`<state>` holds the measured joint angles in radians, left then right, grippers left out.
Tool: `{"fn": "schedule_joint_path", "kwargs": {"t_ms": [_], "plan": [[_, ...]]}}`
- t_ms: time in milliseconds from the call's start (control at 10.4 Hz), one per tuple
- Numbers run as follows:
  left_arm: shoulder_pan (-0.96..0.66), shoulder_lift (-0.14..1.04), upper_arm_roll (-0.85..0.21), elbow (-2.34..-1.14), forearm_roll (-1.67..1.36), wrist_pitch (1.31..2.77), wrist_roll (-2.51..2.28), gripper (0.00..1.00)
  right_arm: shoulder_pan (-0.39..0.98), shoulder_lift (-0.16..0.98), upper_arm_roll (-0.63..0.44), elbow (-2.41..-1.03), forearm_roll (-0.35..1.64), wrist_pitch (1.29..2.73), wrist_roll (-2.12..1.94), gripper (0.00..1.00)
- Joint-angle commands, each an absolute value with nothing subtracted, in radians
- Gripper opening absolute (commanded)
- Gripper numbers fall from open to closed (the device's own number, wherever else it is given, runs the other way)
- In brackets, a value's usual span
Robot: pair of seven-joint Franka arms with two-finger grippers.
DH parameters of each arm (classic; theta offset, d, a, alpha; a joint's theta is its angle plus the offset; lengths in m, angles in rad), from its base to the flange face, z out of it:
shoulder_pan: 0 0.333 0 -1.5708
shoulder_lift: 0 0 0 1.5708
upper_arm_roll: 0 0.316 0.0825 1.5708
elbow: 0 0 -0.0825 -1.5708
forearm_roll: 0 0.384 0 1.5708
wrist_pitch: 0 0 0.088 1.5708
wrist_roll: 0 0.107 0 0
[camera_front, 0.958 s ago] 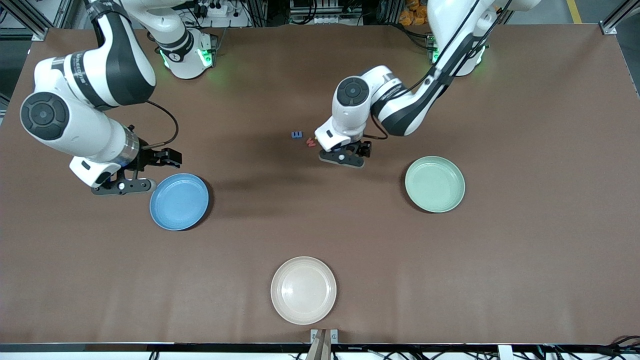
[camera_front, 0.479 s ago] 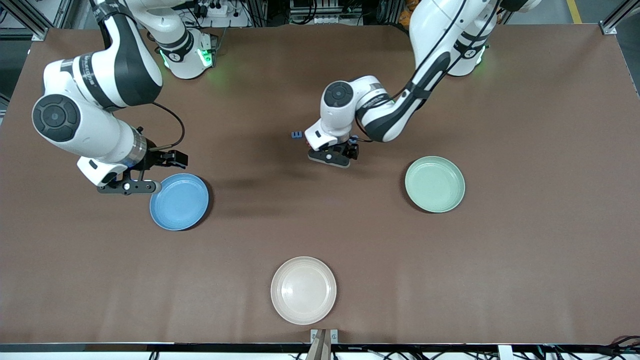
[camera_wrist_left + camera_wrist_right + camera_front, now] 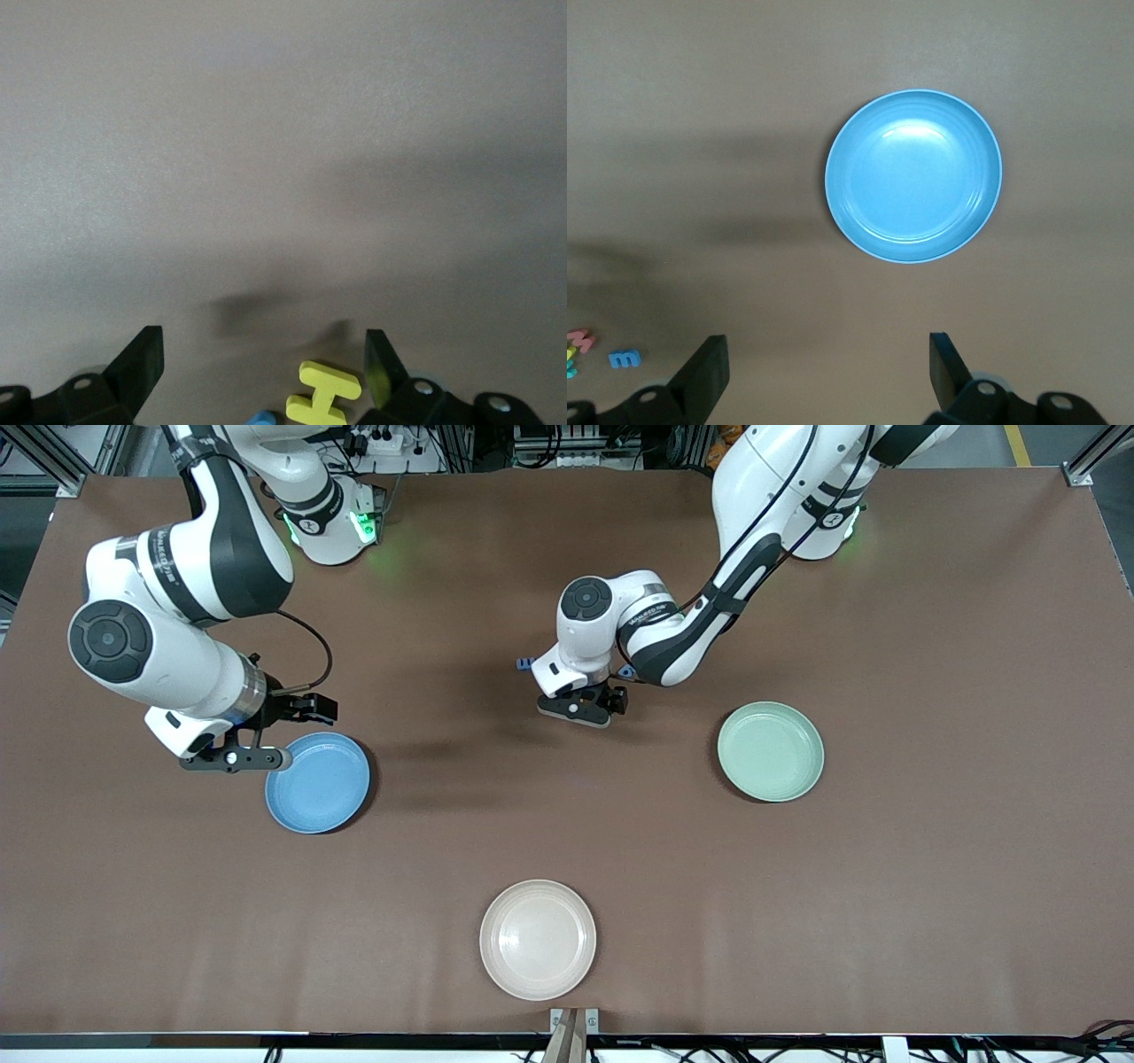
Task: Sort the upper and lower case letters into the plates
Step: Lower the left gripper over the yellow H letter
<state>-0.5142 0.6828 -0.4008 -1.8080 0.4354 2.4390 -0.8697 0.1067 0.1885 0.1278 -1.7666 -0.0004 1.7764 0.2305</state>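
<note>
1. Nearest the front camera, a cream-white plate [image 3: 538,939] sits alone on the brown table [image 3: 930,886], close to the table's edge and about midway along it.
2. Farther from the camera, two plates sit well apart: a blue plate [image 3: 318,782] toward the right arm's end of the table and a pale green plate [image 3: 770,751] toward the left arm's end. Both hold nothing.
3. The right gripper [image 3: 232,758] hangs in the air just beside the blue plate's rim, on the side toward the right arm's end of the table. Its fingers are spread wide and hold nothing. In the right wrist view the blue plate [image 3: 913,176] lies whole on the table ahead of the two dark fingertips [image 3: 704,372].
4. That same wrist view catches a few letters at its edge: a small blue "m" [image 3: 625,359] and a pink piece [image 3: 579,339] beside it (the other colours there are too cut off to name).
5. Farther still, near the middle of the table, the left gripper [image 3: 576,710] is low over the cluster of letters, fingers spread wide and holding nothing.
6. In the left wrist view a yellow "H" [image 3: 323,394] lies flat on the table between the fingers, close to one fingertip [image 3: 381,365]; a scrap of a blue letter [image 3: 261,417] shows beside it.
7. In the front view, two blue letters peek out, one on each side of the left arm's wrist; that arm covers the other letters.
</note>
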Motion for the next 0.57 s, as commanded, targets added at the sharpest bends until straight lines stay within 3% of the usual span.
{"fn": "schedule_joint_path", "kwargs": {"t_ms": [0,479], "plan": [[-0.526,0.69,-0.391,-1.815,0.468,2.444,-0.876,1.0,0.101,0.186,0.138,-1.767,-0.009,1.773,0.252,1.0],[-0.549,0.689,-0.393,-1.815,0.468,2.444,-0.712,1.0,0.101,0.186,0.14,-1.767,-0.015,1.772,0.253,1.0]]}}
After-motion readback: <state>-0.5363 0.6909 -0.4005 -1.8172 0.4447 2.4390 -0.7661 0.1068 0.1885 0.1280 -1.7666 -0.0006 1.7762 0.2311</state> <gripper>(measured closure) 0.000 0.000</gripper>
